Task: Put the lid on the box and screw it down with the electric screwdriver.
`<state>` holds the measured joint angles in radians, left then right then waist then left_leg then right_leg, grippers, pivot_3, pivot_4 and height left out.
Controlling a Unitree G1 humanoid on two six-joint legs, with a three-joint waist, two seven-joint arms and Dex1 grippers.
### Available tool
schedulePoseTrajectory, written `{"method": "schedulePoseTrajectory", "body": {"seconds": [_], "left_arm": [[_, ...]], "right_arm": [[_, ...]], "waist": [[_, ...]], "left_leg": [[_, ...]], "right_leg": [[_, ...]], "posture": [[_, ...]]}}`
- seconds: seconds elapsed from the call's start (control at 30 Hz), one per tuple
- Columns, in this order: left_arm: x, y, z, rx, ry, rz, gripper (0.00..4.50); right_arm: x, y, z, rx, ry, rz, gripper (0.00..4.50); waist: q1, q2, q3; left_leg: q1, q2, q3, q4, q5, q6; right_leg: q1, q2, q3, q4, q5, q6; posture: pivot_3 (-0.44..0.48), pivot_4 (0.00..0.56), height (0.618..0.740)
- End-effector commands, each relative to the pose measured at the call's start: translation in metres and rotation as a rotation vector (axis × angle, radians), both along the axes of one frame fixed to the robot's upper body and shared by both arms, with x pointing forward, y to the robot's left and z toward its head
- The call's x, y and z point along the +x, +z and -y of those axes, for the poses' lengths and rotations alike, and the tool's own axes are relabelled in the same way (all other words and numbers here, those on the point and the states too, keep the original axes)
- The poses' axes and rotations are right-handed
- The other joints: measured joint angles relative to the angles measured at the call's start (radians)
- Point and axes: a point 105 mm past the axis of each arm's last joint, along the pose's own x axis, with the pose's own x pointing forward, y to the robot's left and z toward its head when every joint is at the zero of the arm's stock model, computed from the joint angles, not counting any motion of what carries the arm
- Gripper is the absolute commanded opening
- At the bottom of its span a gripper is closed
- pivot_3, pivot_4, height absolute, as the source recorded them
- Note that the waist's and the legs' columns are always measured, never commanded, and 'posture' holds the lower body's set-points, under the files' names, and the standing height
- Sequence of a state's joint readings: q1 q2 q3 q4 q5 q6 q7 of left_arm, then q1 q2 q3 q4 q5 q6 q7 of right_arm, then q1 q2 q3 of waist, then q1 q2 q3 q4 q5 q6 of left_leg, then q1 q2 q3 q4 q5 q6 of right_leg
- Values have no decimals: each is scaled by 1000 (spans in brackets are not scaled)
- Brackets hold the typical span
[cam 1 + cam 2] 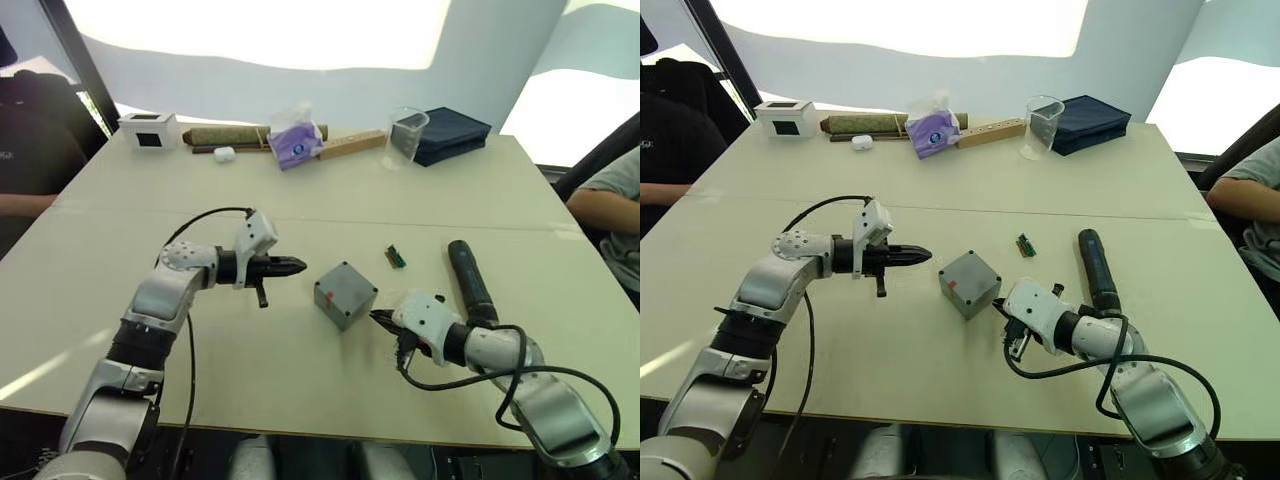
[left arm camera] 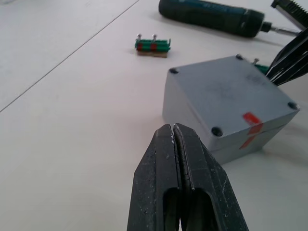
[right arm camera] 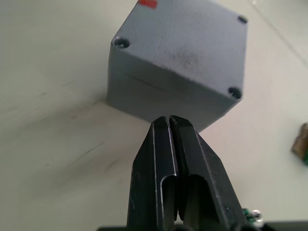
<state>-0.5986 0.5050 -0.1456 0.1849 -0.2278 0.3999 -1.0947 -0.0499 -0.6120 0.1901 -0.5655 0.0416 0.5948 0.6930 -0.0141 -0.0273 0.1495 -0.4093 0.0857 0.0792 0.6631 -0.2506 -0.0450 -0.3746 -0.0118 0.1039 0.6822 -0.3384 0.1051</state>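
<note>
The grey box (image 1: 345, 293) sits mid-table with the lid (image 2: 228, 91) resting on top of it; a red mark (image 2: 250, 118) crosses the seam on one side. My left gripper (image 1: 298, 266) is shut and empty, pointing at the box from its left with a short gap between them. From the right, my right gripper (image 1: 377, 318) is also shut and empty, its tip close to the box's near right corner (image 3: 211, 113). The black electric screwdriver (image 1: 470, 280) lies flat on the table to the right of the box, beyond my right wrist.
A small green terminal block (image 1: 396, 257) lies between box and screwdriver. Along the far edge stand a white box (image 1: 148, 130), a purple tissue pack (image 1: 296, 143), a clear cup (image 1: 404, 137) and a dark blue case (image 1: 447, 133). People sit at both table sides.
</note>
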Motion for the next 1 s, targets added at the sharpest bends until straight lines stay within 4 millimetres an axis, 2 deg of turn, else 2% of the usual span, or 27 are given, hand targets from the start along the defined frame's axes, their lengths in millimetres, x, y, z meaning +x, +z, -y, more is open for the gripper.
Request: {"method": "schedulePoseTrajectory", "body": {"seconds": [0.03, 0.17, 0.4, 0.73, 1.0], "left_arm": [[-4, -8, 9, 30, -40, 32, 0], [-11, -17, 20, 63, -111, 44, 0], [-16, -25, 27, 83, -163, 35, 0], [-44, -22, 14, 86, -268, -66, 0], [-53, -23, 1, 102, -246, -97, 0]], "right_arm": [[9, 1, -7, -15, -15, 13, 31], [15, -1, -12, -2, -27, -9, 31], [17, -2, -23, -5, 15, -28, 31], [15, 3, -44, -1, 153, -67, 31], [21, -1, -45, -47, 176, -56, 31]], "waist": [[-1, 0, 0], [0, 0, 0], [-3, 0, 1], [-6, 1, 3], [-5, 1, 3]], "left_leg": [[0, 0, 0, 0, 0, 0], [-1, 0, 0, 0, 0, 0], [-2, 0, 0, -1, 0, 0], [-2, 0, 1, -3, 0, 0], [-14, 0, 1, -2, 0, 0]], "right_leg": [[0, 0, 0, 0, 0, 0], [-1, 0, 0, 0, 0, 0], [-2, 0, 0, 0, 0, 0], [-5, 0, 1, 0, 0, -1], [-16, 0, 1, 1, 1, 1]], "posture": [[0, 150, 740], [0, 150, 740], [0, 150, 740], [0, 150, 740], [0, 150, 740]]}}
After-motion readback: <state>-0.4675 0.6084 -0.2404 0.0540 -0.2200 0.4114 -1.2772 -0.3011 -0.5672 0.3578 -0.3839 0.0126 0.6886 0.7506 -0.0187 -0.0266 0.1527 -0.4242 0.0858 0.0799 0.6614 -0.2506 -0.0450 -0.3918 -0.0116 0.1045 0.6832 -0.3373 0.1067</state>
